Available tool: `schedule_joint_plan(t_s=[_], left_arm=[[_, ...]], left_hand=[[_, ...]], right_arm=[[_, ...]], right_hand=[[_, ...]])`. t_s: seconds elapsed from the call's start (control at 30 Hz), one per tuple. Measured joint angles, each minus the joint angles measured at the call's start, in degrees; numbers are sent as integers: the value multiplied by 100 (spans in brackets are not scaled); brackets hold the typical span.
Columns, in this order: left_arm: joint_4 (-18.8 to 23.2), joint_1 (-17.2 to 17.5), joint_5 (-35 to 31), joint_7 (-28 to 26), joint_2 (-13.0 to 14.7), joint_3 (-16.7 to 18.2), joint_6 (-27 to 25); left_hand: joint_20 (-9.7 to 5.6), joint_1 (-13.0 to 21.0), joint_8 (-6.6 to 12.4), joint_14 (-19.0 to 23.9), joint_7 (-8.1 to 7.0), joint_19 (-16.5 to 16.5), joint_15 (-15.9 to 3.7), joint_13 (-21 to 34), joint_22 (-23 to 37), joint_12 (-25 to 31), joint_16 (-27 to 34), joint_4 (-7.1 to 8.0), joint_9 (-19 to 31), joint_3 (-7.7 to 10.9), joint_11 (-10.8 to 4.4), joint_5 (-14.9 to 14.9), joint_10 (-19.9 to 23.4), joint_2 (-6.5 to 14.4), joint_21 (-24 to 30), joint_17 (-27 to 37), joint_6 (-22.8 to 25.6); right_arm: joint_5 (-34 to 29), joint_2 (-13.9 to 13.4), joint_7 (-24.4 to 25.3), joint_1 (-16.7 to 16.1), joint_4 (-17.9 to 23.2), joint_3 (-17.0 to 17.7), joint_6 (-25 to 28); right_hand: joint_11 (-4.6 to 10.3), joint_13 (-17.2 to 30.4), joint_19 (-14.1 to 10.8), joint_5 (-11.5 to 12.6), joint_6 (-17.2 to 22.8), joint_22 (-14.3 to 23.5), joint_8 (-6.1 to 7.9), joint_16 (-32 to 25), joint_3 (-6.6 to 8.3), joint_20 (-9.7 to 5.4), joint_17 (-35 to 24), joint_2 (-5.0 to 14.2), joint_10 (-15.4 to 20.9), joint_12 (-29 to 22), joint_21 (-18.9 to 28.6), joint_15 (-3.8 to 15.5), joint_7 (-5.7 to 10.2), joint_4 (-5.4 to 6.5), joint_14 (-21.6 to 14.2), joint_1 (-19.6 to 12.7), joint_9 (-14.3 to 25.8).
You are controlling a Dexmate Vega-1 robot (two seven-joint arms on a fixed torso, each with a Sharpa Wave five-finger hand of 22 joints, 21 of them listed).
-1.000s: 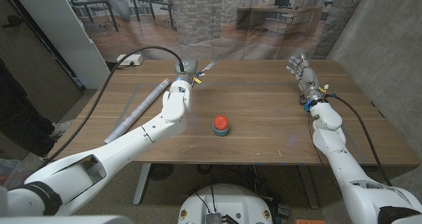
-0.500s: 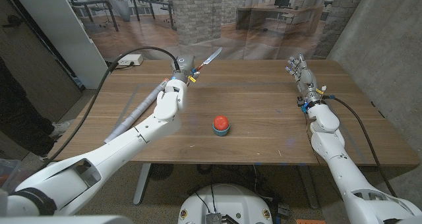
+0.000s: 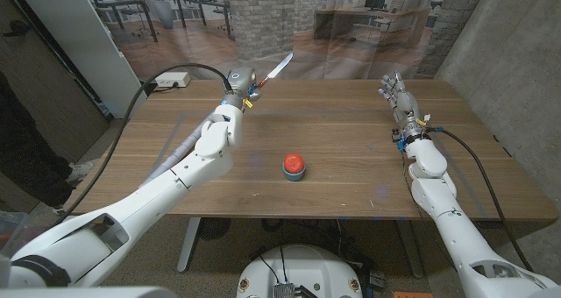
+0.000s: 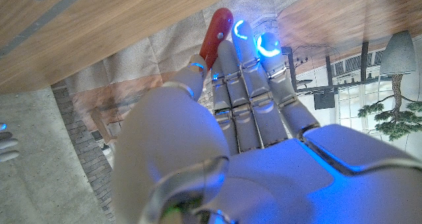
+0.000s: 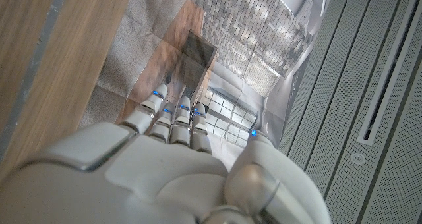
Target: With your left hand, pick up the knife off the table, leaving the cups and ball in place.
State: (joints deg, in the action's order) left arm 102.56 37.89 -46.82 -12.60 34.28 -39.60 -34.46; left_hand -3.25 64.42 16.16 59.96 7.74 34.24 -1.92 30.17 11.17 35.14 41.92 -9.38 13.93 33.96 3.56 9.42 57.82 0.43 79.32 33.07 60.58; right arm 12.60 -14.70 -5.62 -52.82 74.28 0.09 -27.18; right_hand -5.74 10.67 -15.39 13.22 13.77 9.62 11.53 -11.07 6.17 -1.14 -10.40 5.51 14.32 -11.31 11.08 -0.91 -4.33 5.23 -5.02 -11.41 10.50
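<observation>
My left hand [image 3: 243, 82] is raised above the far middle of the table and grips a knife [image 3: 275, 70] by its red handle. The silver blade points up and away to the right, clear of the wood. In the left wrist view the red handle [image 4: 215, 34] pokes out past my curled fingers [image 4: 254, 72]. A red ball-like object on a grey base [image 3: 294, 166] sits at the middle of the table. My right hand [image 3: 400, 99] stands at the far right of the table with its fingers pointing level toward the far side and nothing in it, and it also appears as the right hand [image 5: 178, 165].
A grey rolled tube [image 3: 180, 149] lies along the table's left side under my left arm. A white box [image 3: 173, 80] with a black cable sits at the far left corner. The wooden table [image 3: 351, 140] stretches bare between the ball and my right arm.
My left hand has lifted the knife higher and farther back from the table, and the blade now points up to the right. My right hand has barely moved.
</observation>
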Motion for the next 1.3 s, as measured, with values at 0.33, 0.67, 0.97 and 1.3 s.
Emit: schedule_joint_plan(t_s=[0.33,0.67,0.97,1.3], left_arm=[[-240,0,342,-508,-16,218,531],[-545,-3,660,-938,-35,445,1027],[-871,-47,1094,-1468,-54,594,1815],[-1216,-65,1515,-1755,-6,747,2611]], left_hand=[[0,0,0,9,0,0,9,26,-1,-43,-25,5,0,-5,-1,0,1,0,39,27,0],[19,0,0,19,-1,-42,18,27,-28,-86,-70,3,0,-3,-11,0,10,0,52,26,1],[19,0,0,18,-1,-42,14,33,-28,-126,-94,2,0,-2,3,0,38,0,84,53,1],[19,0,0,37,-1,-42,-3,54,-27,-153,-125,1,0,-1,2,0,39,0,91,53,1]], right_arm=[[-171,-52,362,-112,243,-131,133],[-426,-117,765,-237,503,-200,379],[-701,-227,1179,-538,1095,-255,735],[-1049,-228,1644,-998,1902,-356,1225]], right_hand=[[0,0,0,44,36,0,0,0,0,0,0,0,0,0,0,-1,24,0,-63,0,0],[0,0,0,44,36,0,0,0,-17,0,0,1,0,0,0,-1,24,17,-63,-1,0],[0,0,0,44,36,0,0,0,-24,1,0,1,0,0,0,-1,24,24,-62,-1,0],[0,0,31,44,36,0,0,0,-24,-31,0,1,0,0,0,-1,24,24,-62,-1,0]])
